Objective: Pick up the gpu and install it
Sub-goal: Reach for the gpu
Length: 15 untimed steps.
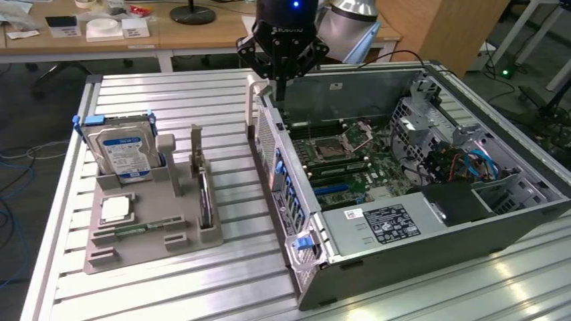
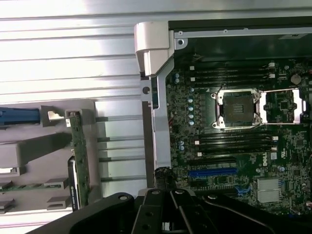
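Your pincer (image 1: 278,90) hangs closed and empty above the computer case's (image 1: 295,221) left wall, so I'd approach the upright gpu (image 1: 204,200) squarely.

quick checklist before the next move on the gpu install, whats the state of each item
1. gpu standing on edge in the grey holder: ok
2. gpu in the gripper: not ok, the card sits in the holder
3. gripper above the gpu: not ok, it hangs over the computer case side wall, to the exterior view's right of the holder
4. case open, motherboard exposed: ok
5. blue slot free of cards: ok
6. which way the gpu's fan faces: cannot tell
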{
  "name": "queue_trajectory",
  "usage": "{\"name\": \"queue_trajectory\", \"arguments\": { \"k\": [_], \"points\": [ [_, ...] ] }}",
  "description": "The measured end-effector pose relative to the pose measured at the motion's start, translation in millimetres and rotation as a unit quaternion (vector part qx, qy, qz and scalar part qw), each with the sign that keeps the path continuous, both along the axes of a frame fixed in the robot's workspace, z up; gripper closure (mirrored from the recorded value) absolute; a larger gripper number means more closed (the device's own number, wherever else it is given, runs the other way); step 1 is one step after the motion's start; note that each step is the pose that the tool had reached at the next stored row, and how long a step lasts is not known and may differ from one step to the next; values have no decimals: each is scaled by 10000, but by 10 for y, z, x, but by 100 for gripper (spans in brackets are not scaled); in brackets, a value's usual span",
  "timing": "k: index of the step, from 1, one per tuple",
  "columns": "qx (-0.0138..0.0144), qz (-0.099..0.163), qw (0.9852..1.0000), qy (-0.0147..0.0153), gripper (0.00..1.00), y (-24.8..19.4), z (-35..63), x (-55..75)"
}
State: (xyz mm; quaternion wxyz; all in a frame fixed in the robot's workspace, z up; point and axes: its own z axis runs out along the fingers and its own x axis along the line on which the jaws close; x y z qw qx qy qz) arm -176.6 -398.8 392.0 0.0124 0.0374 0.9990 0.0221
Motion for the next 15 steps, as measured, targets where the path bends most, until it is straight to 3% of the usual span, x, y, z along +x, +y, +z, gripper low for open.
{"name": "queue_trajectory", "arguments": {
  "k": [15],
  "points": [
    [0, 0, 10000, 0, 89, 0, -9, -149]
  ]
}}
